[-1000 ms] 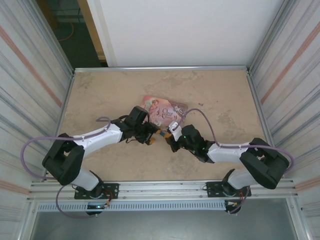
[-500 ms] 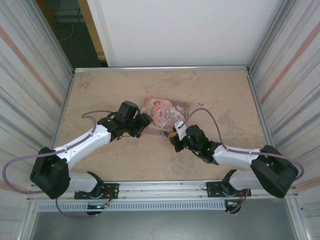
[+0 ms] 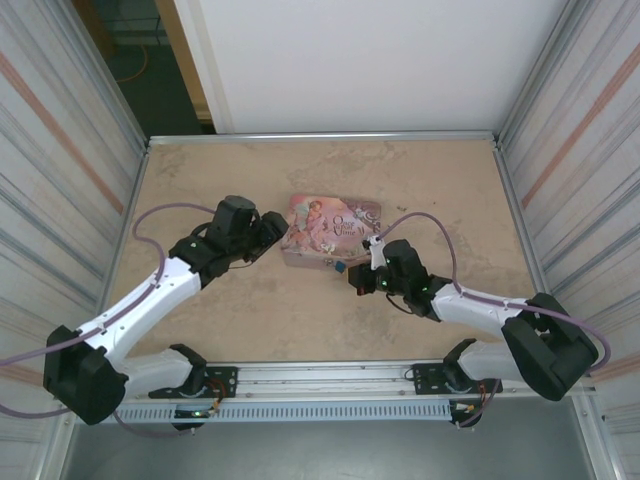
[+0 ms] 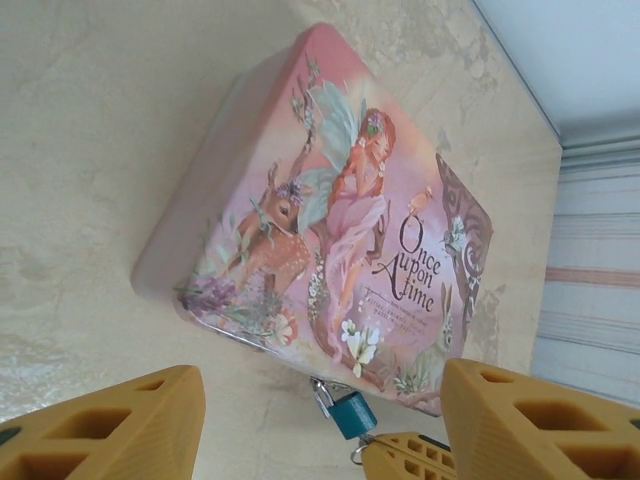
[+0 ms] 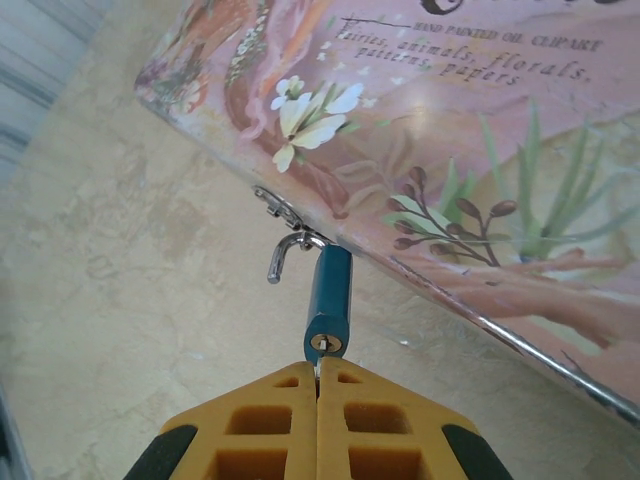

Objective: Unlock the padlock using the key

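Top view: the left gripper (image 3: 262,232) is spread open. The tiny blue-bodied padlock with a silvery metal shackle (image 3: 340,266) lies to its right, at the tips of the clenched right gripper (image 3: 356,278).
Left wrist: the padlock (image 4: 350,413) sits just ahead, between the parted fingers (image 4: 110,425).
Right wrist: the padlock (image 5: 328,298) is straight ahead, its keyhole end touching the shut fingertips (image 5: 290,420).

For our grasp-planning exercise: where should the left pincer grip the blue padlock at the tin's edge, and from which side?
The padlock, by its blue body, across its slim width, coming from the left over bare table: the shackle hooks onto the tin, and the right pincer, shut on the key, blocks the keyhole end.
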